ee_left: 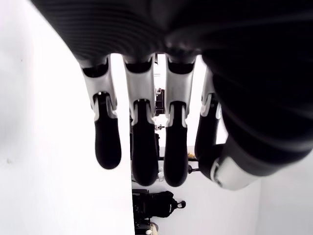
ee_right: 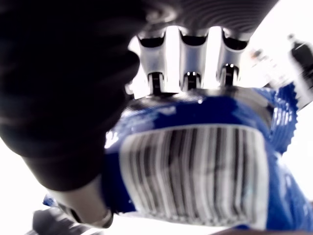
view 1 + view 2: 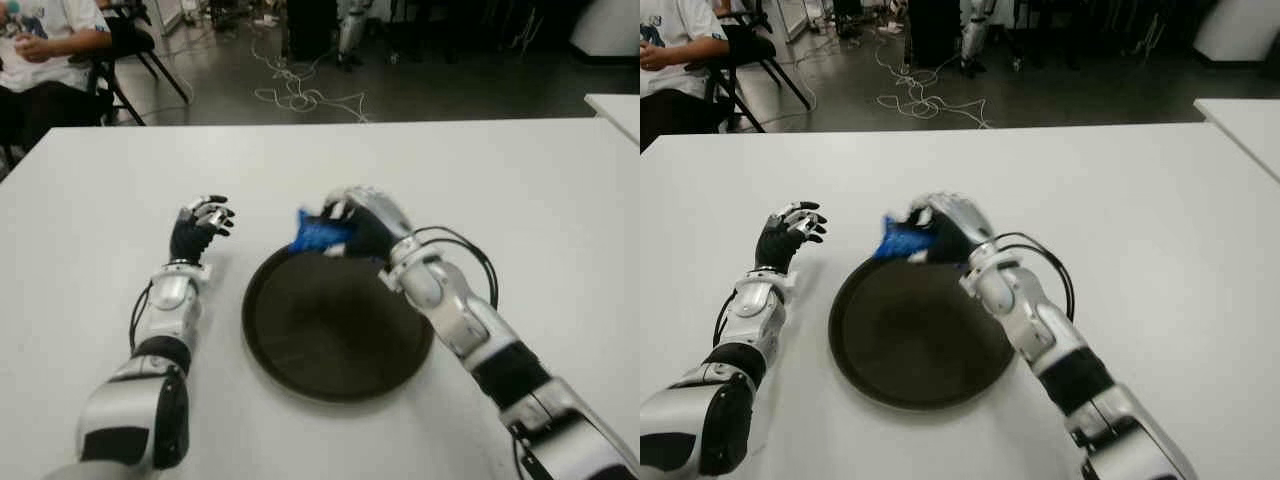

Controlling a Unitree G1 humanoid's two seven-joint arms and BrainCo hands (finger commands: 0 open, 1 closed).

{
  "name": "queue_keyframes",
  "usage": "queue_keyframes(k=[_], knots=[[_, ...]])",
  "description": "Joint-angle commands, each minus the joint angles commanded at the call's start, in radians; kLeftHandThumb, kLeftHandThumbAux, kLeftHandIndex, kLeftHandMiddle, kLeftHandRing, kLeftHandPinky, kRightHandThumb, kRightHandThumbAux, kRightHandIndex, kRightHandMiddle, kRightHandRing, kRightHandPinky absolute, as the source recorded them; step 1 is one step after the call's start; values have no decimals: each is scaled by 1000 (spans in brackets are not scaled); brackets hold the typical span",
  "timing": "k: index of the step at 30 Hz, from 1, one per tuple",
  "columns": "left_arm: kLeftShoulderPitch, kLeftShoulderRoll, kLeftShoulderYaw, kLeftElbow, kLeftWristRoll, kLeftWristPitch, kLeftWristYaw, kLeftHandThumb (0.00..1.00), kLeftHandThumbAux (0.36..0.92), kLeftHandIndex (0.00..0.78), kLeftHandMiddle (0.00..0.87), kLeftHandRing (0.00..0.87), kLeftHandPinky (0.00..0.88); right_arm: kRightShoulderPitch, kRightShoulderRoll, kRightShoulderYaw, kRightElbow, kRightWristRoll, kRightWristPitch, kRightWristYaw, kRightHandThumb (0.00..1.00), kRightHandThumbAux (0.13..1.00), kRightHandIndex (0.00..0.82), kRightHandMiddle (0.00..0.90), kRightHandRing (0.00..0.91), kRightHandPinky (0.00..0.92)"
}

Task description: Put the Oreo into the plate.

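Observation:
A blue Oreo packet is held in my right hand, just above the far rim of the dark round plate. In the right wrist view the fingers and thumb clamp the packet, its barcode facing the camera. My left hand shows to the left of the plate over the white table, fingers loosely hanging with nothing in them.
A person sits on a chair at the far left beyond the table. Cables lie on the floor behind it. A second white table's corner shows at the far right.

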State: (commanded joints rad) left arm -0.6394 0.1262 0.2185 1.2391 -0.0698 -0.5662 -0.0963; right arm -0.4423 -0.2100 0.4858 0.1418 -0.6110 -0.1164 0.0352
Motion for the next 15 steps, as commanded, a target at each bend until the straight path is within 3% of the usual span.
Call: queue_keyframes(k=[5, 15], knots=[[0, -2, 1, -1, -1, -2, 6, 827, 678, 373, 521, 513, 515, 23, -26, 8, -47, -9, -33, 47, 72, 844, 645, 776, 794, 788], [-1, -4, -1, -1, 2, 1, 19, 827, 678, 372, 522, 513, 508, 13, -90, 19, -86, -28, -105, 148, 89, 847, 625, 754, 774, 772]])
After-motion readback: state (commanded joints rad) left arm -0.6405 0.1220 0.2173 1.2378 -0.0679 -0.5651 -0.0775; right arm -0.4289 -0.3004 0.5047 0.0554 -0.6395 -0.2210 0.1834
